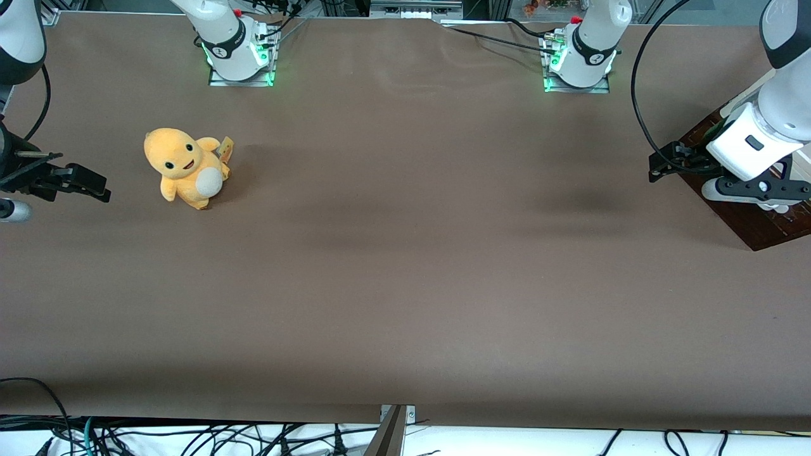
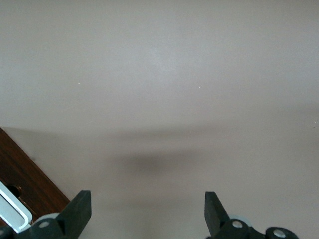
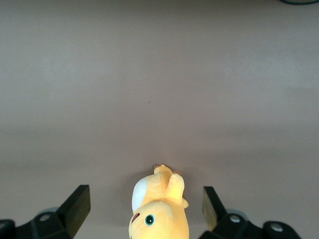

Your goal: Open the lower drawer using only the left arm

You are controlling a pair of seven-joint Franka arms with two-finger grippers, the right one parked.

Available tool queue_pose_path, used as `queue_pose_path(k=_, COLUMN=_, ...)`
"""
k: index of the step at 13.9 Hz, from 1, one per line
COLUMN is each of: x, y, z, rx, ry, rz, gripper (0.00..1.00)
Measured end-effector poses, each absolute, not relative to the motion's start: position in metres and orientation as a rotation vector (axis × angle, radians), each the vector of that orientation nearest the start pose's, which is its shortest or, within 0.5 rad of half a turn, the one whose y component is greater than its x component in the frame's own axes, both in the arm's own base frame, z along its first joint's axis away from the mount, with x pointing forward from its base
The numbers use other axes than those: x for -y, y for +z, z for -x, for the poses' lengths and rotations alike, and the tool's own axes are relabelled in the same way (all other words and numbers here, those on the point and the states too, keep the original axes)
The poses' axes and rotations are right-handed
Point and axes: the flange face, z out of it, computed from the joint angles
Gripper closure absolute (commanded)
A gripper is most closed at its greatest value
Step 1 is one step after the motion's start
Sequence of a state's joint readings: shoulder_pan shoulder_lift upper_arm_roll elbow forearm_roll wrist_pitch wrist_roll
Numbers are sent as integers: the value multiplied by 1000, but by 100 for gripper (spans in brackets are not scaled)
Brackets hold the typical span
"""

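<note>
A wide bench [image 1: 405,266] covered in smooth, matte brown sheeting fills the scene. At the working arm's end, the left arm [image 1: 770,107], glossy white with a dark grey joint cover and a looping black cable, hangs over a dark brown wooden cabinet [image 1: 754,225] at the bench edge. The lower drawer cannot be told apart there (only a reddish-brown grained corner [image 2: 22,181] and a pale rounded-edged piece touching it show in the wrist view). The gripper [image 2: 148,211] hovers just beside that corner above bare bench, its blocky black fingers [image 2: 79,208] spread wide and holding nothing. Toward the parked arm's end sits a fuzzy yellow plush toy [image 1: 185,167] with a white belly.
</note>
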State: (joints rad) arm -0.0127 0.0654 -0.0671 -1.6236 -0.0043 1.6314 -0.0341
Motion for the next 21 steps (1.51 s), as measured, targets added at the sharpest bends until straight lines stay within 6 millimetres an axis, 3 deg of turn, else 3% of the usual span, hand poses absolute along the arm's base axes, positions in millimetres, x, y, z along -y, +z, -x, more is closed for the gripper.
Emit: queue_pose_path(k=21, x=36, y=562, z=-566, rx=-52, ry=214, rz=3103, gripper=0)
